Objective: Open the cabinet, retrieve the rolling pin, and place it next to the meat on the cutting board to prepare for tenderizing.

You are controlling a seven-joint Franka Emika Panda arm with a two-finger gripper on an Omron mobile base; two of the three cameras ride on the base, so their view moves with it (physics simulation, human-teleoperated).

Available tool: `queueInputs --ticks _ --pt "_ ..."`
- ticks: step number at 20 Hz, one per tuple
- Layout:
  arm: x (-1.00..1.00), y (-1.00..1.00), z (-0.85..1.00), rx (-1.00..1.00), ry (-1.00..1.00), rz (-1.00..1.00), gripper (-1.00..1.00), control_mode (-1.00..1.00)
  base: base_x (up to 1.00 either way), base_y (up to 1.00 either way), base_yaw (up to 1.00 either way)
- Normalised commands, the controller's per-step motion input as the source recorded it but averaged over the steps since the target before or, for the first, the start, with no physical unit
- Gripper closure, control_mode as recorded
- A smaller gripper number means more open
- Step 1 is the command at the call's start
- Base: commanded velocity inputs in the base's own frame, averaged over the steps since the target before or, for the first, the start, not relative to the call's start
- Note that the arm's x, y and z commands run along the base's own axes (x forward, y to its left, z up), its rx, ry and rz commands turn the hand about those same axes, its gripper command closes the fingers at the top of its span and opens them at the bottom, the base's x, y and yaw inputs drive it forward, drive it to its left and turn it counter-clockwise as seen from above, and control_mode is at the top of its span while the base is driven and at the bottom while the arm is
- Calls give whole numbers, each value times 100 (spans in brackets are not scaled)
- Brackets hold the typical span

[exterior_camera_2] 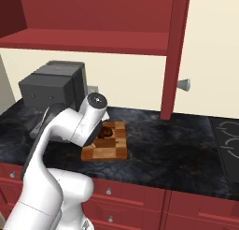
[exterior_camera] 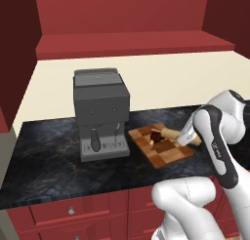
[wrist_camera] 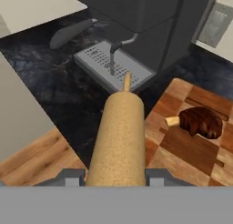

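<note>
The cabinet (exterior_camera_2: 93,18) stands open above the worktop (exterior_camera_2: 158,145), its dark-red door (exterior_camera_2: 173,51) swung out edge-on toward the right base camera, the small silver knob (exterior_camera_2: 185,84) sticking out to the side. What can be seen of its inside is a bare red shelf and back wall (the upper part is cut off by the frame).

The rolling pin (wrist_camera: 119,136) is clamped in the claw (wrist_camera: 116,176): in the hand view the tan cylinder runs straight out from between the two dark fingertips (wrist_camera: 68,176), one on each side of its barrel, its thin far handle pointing toward the drip tray of the grey coffee machine (wrist_camera: 150,18). The pin is held above the edge of the cutting board (wrist_camera: 200,141), partly over the dark worktop and partly over the board's checkered squares. The meat (wrist_camera: 200,121) lies on the board just beside the pin, its lighter tan bit turned toward it; the two are apart.

From the left base view, the pin (exterior_camera: 178,135) shows as a tan bar crossing the far right corner of the board (exterior_camera: 166,153), with the meat (exterior_camera: 156,136) near the board's middle and the coffee machine (exterior_camera: 100,112) just beside the board. The right base view has the arm's wrist covering part of this; there most of the board (exterior_camera_2: 109,147), nearly all the meat and the coffee machine's upper part show, along with red drawers (exterior_camera_2: 140,196) below.
</note>
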Motion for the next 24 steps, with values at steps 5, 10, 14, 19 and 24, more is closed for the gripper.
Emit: queueInputs --ticks 5,10,14,19,24 --pt "5 -6 -24 -9 0 13 100 -100 0 0 0" --pt "9 -3 -22 -10 0 12 100 -100 0 0 0" --pt "9 -6 -20 -8 0 13 100 -100 0 0 0" --pt "7 -5 -24 -7 -2 13 100 -100 0 0 0" --pt "10 -9 -18 -2 -4 9 100 -100 0 0 0"
